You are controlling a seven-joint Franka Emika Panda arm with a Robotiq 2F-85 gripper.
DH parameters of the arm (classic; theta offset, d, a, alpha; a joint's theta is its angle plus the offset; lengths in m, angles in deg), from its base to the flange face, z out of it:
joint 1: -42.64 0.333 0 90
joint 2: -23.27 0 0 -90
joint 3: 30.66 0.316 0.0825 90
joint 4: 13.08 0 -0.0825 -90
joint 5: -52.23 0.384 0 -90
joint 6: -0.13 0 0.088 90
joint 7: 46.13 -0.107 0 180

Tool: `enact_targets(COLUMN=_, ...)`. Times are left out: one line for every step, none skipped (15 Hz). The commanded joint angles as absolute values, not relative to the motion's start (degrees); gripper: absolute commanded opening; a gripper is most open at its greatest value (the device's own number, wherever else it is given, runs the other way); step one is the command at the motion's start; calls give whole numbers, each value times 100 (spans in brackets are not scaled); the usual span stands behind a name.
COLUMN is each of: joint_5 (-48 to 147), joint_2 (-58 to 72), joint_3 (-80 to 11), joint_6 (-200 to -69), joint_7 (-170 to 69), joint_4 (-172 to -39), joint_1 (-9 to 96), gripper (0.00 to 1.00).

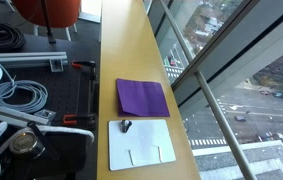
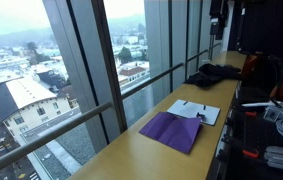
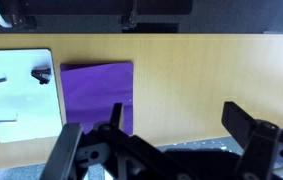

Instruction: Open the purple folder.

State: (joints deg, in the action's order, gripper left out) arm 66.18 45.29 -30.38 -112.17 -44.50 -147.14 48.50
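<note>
The purple folder (image 1: 142,97) lies flat and closed on the long wooden counter (image 1: 126,50) beside the window. It shows in both exterior views (image 2: 173,131) and in the wrist view (image 3: 97,96). My gripper (image 3: 179,117) shows in the wrist view and the second exterior view, with its two dark fingers spread wide apart and nothing between them. It hovers above bare counter, beside the folder's edge and not touching it. The arm shows in the second exterior view.
A white flat board (image 1: 141,143) with a small dark clip (image 1: 125,126) lies next to the folder, also in the wrist view (image 3: 21,92). Dark cloth (image 2: 213,72) lies farther along the counter. Cables and equipment (image 1: 16,95) fill the bench beside it. Window glass (image 1: 221,60) borders the counter.
</note>
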Motion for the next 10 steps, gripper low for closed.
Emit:
enact_targets(joint_5=6637, joint_2=4527, joint_3=-2985, joint_6=-11198, joint_7=-4432, joint_4=-14694, joint_1=4787, gripper=100)
enact_targets(joint_5=6637, joint_2=4528, joint_3=-2985, joint_6=-11198, joint_7=-4432, joint_4=-14690, joint_1=4787, gripper=100)
enact_targets(joint_5=6637, joint_2=4528, joint_3=-2985, joint_6=-11198, joint_7=-4433, joint_4=-14690, joint_1=4787, gripper=100)
enact_targets(joint_5=6637, joint_2=4528, joint_3=-2985, joint_6=-11198, joint_7=-4433, joint_4=-14690, joint_1=4787, gripper=100)
enact_targets(joint_5=6637, joint_2=4528, joint_3=-2985, joint_6=-11198, joint_7=-4432, joint_4=-14690, joint_1=4787, gripper=100)
enact_targets(joint_5=6637, joint_2=4528, joint_3=-2985, joint_6=-11198, joint_7=-4432, joint_4=-14690, joint_1=4787, gripper=100)
enact_targets(joint_5=6637, joint_2=4528, joint_3=-2985, joint_6=-11198, joint_7=-4432, joint_4=-14690, joint_1=4787, gripper=100)
enact_targets(joint_5=6637, joint_2=4528, joint_3=-2985, joint_6=-11198, joint_7=-4432, joint_4=-14690, joint_1=4787, gripper=100)
enact_targets(joint_5=6637, joint_2=4528, joint_3=-2985, joint_6=-11198, joint_7=-4433, joint_4=-14690, joint_1=4787, gripper=100)
enact_targets(joint_5=6635, joint_2=4456, joint_3=-2999, joint_6=-11271, joint_7=-4368, joint_4=-14685, joint_1=4787, gripper=100)
